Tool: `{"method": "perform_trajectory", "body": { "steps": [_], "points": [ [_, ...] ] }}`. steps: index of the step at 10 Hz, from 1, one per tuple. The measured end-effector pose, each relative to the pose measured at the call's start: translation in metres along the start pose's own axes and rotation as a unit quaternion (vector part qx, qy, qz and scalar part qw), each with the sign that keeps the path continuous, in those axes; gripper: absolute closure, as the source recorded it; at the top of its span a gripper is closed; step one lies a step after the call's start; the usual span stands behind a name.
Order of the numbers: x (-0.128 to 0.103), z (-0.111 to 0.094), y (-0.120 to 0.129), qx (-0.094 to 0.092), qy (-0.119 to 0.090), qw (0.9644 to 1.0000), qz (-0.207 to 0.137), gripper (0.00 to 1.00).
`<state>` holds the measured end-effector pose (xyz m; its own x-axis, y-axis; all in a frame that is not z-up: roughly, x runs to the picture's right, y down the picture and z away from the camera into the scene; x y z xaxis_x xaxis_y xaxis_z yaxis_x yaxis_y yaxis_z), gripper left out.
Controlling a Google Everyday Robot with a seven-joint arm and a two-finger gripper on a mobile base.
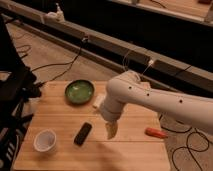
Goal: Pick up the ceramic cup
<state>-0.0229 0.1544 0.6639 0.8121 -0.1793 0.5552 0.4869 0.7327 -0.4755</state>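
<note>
The ceramic cup [45,140] is small, white and round, standing upright near the front left of the wooden table [60,112]. A black phone [83,133] lies to its right. My gripper [111,131] hangs off the white arm over the table's middle, to the right of the phone and well apart from the cup. It holds nothing that I can see.
A shallow green bowl [79,92] sits at the back of the table. A small white object [98,102] lies beside the arm. An orange tool [156,133] lies at the right edge. A black chair [12,95] stands at the left. Cables cross the floor behind.
</note>
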Motion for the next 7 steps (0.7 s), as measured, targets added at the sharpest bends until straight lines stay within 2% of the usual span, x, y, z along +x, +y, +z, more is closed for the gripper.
{"method": "perform_trajectory", "body": {
  "steps": [3,4,7],
  "points": [
    [-0.027,0.005,-0.039,0.021,-0.020,0.9986,-0.043,0.20],
    [-0.032,0.006,-0.044,0.024,-0.024,0.9981,-0.051,0.20],
    [-0.068,0.013,-0.065,0.029,-0.047,0.9932,-0.102,0.20]
  ]
}}
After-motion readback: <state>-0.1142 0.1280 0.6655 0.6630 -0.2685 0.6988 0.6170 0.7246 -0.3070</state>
